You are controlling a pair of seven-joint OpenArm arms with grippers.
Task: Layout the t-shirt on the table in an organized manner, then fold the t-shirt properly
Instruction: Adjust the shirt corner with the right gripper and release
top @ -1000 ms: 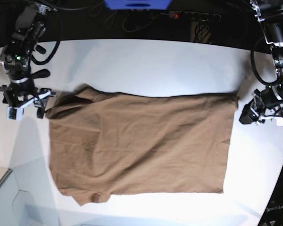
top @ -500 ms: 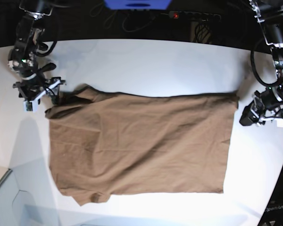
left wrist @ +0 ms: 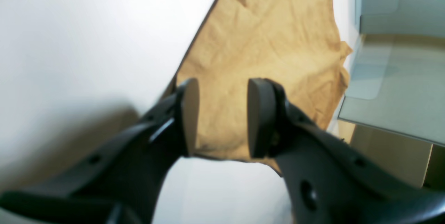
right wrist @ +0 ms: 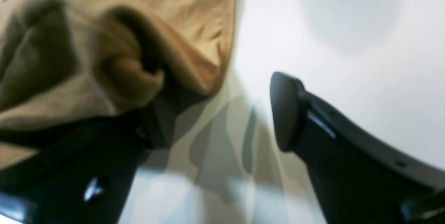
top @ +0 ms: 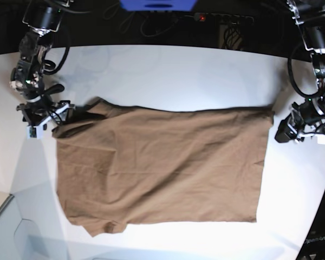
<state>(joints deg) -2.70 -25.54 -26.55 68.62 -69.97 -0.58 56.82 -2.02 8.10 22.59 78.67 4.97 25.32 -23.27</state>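
**Mia:** Where is the t-shirt (top: 157, 165)?

**Ben:** It lies spread out in the middle of the white surface (top: 168, 76). Most of it is flat, with small wrinkles. One sleeve is bunched up at the corner by the right gripper (top: 43, 116).

**Mia:** Is that gripper holding it?

**Ben:** No. Its fingers (right wrist: 285, 109) are wide apart with nothing between them. One finger is down by the bunched cloth and the other is over bare surface.

**Mia:** And the left gripper (top: 306, 130)?

**Ben:** It sits just off the other end of the shirt. Its fingers (left wrist: 259, 116) are partly apart and empty. The cloth edge is below them, not pinched.

**Mia:** How will the shirt feel to move?

**Ben:** I think it is soft, light and floppy. It will sag and crease if you lift one spot. It may slide on the shiny surface too.

**Mia:** So where should they grab?

**Ben:** I would pinch the corners or the sleeve edge, both ends together, then pull gently to smooth it.
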